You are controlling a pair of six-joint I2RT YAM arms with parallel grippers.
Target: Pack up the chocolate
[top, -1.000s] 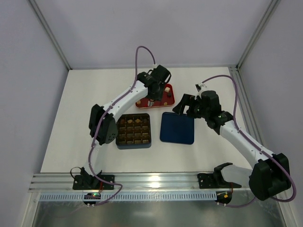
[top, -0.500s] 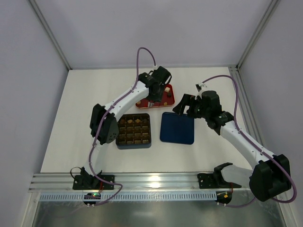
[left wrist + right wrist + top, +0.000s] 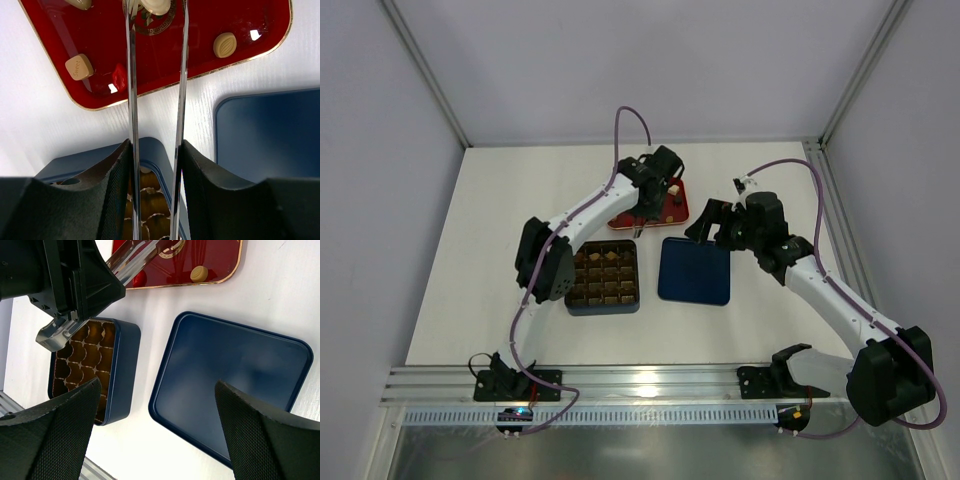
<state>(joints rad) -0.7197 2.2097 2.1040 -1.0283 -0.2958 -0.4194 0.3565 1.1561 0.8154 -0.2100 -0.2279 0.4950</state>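
Down goes the left claw [image 3: 157,9], over the red tray [image 3: 250,20] by the tabletop's far edge, fingers flanking a cream chocolate [image 3: 156,4]. Pinched yet? No. A pick looks imminent. The right claw [image 3: 160,427] hangs wide open above the lid [image 3: 235,365].

A glossy red tray [image 3: 240,30] edged in gold, with a gold key-pattern medallion [image 3: 159,27] at its centre, carries chocolate [image 3: 79,66] in tan and cream, one round piece ribbed, beside a shiny red morsel [image 3: 119,77]. On the white, faintly grained table [image 3: 40,135] lie a plain navy lid [image 3: 230,370] and a navy box [image 3: 125,350] gridded with brown cups. Purple cables [image 3: 617,140] trail the white-and-black arms [image 3: 830,295].
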